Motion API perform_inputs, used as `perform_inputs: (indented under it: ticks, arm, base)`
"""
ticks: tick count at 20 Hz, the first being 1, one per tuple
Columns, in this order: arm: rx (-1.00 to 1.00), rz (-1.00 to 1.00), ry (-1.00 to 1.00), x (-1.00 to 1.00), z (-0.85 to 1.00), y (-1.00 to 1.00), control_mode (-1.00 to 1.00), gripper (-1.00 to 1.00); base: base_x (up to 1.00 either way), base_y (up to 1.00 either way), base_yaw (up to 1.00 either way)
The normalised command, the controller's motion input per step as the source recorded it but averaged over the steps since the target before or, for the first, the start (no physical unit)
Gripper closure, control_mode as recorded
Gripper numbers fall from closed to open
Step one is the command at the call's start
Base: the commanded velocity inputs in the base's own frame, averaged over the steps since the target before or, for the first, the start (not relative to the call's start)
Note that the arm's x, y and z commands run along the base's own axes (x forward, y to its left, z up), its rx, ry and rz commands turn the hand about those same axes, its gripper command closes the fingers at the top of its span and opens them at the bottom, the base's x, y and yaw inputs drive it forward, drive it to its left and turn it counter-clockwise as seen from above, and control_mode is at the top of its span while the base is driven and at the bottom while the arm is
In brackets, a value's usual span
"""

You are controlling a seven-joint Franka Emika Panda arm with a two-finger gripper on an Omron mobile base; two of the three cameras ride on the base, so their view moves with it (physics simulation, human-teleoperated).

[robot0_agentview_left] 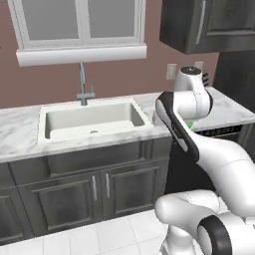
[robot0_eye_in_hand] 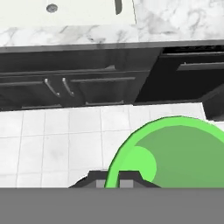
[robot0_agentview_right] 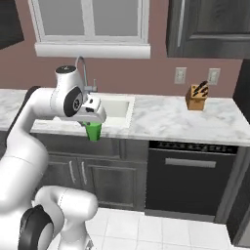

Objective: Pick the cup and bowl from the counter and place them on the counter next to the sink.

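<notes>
My gripper [robot0_agentview_right: 92, 125] is shut on the rim of a bright green cup [robot0_agentview_right: 93, 132], which hangs below the hand. In the hand view I look into the cup [robot0_eye_in_hand: 175, 153] from above, with my fingertips [robot0_eye_in_hand: 114, 180] at its rim and floor tiles beneath it. The cup hangs just in front of the white marble counter [robot0_agentview_right: 166, 117], near the right end of the sink [robot0_agentview_right: 117, 107]. A sliver of the cup [robot0_agentview_left: 190, 124] shows behind my arm in the left base view, right of the sink [robot0_agentview_left: 92, 119]. The bowl is out of view.
A curved metal tap [robot0_agentview_left: 82, 84] rises behind the basin. A wooden knife block [robot0_agentview_right: 197, 97] stands at the back of the counter, far right. A black dishwasher [robot0_agentview_right: 190, 171] sits under the counter right of the sink cabinets [robot0_agentview_right: 97, 176]. Dark wall cabinets [robot0_agentview_right: 210, 27] hang above.
</notes>
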Motion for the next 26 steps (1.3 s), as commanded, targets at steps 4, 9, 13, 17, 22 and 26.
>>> perform_inputs:
  ticks: [4, 9, 13, 17, 22, 26]
  arm:
    - [0.0, 0.0, 0.0, 0.0, 0.0, 0.0, 1.0, 1.0]
    - [0.0, 0.0, 0.0, 0.0, 0.0, 0.0, 1.0, 1.0]
    - [0.0, 0.0, 0.0, 0.0, 0.0, 0.0, 1.0, 1.0]
    - [0.0, 0.0, 0.0, 0.0, 0.0, 0.0, 1.0, 1.0]
    - [0.0, 0.0, 0.0, 0.0, 0.0, 0.0, 1.0, 1.0]
    - [0.0, 0.0, 0.0, 0.0, 0.0, 0.0, 1.0, 1.0]
  base:
    - [0.6, 0.99, -0.02]
    - [0.66, 0.84, -0.09]
    - [0.91, 0.45, -0.14]
    - [0.78, 0.24, -0.16]
    - [0.06, 0.0, 0.0]
    - [0.0, 0.0, 0.0]
